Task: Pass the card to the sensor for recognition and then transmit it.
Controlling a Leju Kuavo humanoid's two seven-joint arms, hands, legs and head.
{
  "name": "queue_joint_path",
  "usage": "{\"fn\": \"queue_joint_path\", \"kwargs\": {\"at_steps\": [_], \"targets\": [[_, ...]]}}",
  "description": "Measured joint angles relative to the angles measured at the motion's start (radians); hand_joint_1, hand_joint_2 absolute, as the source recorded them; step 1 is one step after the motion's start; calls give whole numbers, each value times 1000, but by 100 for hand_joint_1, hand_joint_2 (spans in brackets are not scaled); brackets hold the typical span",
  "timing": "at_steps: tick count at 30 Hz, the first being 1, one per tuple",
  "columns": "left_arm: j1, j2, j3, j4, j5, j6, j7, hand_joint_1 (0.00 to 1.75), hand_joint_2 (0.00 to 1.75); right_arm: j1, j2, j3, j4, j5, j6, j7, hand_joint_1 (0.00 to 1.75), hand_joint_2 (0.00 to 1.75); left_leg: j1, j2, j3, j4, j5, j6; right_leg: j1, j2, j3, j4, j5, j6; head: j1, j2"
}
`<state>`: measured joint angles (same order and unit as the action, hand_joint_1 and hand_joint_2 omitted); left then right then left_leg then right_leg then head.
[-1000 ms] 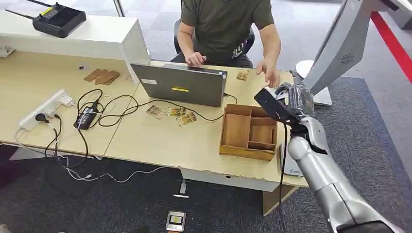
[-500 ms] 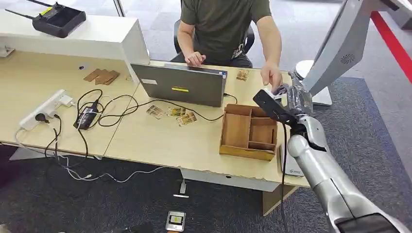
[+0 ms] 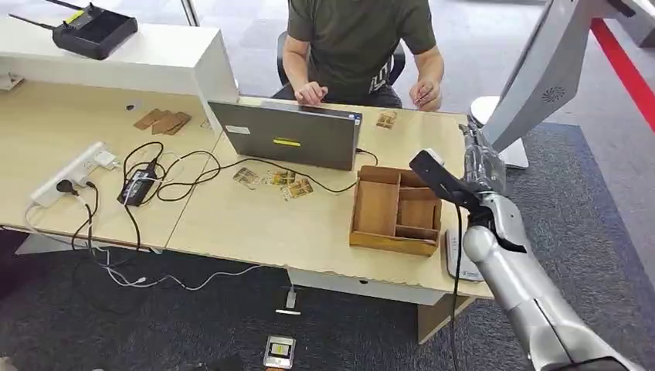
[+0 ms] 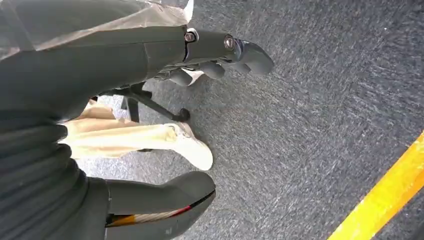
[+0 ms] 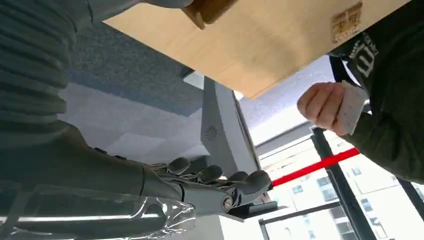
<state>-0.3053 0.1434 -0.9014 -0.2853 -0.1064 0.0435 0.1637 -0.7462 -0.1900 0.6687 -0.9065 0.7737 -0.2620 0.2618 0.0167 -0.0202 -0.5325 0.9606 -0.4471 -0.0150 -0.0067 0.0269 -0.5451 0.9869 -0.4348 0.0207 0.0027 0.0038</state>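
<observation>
The pale rectangular card (image 5: 351, 106) sits in the person's hand (image 5: 322, 105); the right hand (image 5: 220, 187) fingers hold nothing, slightly spread.

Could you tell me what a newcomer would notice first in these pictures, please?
The robot's silver right hand hangs empty above the desk's right end, beside a wooden tray. Across the desk, a seated person holds a white card in a hand, behind a grey laptop.

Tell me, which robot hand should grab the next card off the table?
Probably the right hand: it is raised over the table edge, beside the wooden box. The left hand hangs down over the carpet.
</observation>
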Motion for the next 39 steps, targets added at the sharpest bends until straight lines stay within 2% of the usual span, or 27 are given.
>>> {"fn": "queue_joint_path", "kwargs": {"at_steps": [3,7,12,16,26,33,37,39], "targets": [[14,5,0,0,16,17,-2,0,175,100,-45,-16,-146,87,39,91,0,175,0,0,0,0,-1,0,0,0,0,0,0,0,0,0],[33,15,3,1,31,37,-10,0,175,233,-90,-41,-322,150,72,145,0,175,0,0,0,0,-1,0,0,0,0,0,0,0,0,0],[54,27,12,1,51,58,-13,0,175,365,-123,-63,-497,175,73,166,0,175,0,0,0,-1,-1,0,0,0,0,0,-1,0,0,0],[84,37,29,2,74,81,-27,0,175,446,-134,-68,-588,178,79,164,0,175,0,1,0,-1,-1,0,0,0,0,0,-1,0,0,0],[116,41,54,2,76,103,-33,0,175,477,-148,-50,-678,96,165,146,0,175,0,0,0,-1,-1,0,0,0,0,0,-1,0,0,0],[121,41,58,2,76,105,-39,0,175,483,-146,-5,-702,91,191,147,0,175,0,0,0,-1,-1,0,0,0,0,0,-1,0,0,0],[122,41,62,2,76,105,-41,0,175,483,-117,19,-672,107,174,147,0,175,0,0,-1,-1,-1,0,0,0,0,0,-1,0,0,0],[122,41,62,2,74,105,-40,0,175,482,-104,27,-650,109,139,141,0,175,0,0,-1,-1,-1,0,0,0,0,0,-1,0,0,0]]}}
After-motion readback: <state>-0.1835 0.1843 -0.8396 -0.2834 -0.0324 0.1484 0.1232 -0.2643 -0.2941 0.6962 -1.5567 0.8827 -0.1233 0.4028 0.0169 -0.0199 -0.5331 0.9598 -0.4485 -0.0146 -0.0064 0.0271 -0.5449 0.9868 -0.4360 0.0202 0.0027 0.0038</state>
